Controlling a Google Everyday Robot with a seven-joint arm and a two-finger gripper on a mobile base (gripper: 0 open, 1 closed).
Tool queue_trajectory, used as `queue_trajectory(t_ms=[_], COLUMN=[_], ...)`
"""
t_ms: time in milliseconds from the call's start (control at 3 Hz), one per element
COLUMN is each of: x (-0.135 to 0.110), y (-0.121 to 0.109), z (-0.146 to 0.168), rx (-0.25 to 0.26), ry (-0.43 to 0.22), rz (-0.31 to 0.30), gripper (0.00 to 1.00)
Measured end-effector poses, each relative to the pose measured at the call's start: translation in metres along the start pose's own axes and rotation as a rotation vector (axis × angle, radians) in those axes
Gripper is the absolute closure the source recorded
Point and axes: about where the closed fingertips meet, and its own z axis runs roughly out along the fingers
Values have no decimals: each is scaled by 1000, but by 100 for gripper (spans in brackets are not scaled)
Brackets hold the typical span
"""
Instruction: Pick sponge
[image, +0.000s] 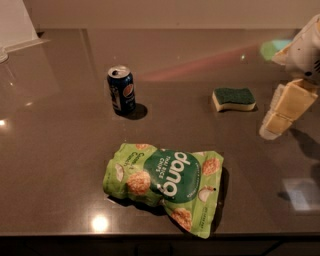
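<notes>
Dark tabletop: gripper hangs at the right edge, fully open; best centred squarely over the nearby sponge before descending.

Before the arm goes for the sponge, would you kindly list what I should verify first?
1. Sponge in view, lying flat with its green side up: ok.
2. Soda can and chip bag apart from the sponge: ok, both lie well to its left.
3. Claw positioned over the sponge: not ok, it hangs to the right of it, not touching.
4. Path from claw to sponge free: ok, only bare table lies between them.
5. Sponge away from the table edge: ok.
</notes>
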Motion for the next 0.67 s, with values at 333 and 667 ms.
queue_trajectory(t_ms=[333, 667], x=[-2, -3], y=[-27, -66], z=[23, 47], rx=[10, 41], ry=[-74, -162], rz=[56, 125], gripper=[0, 0])
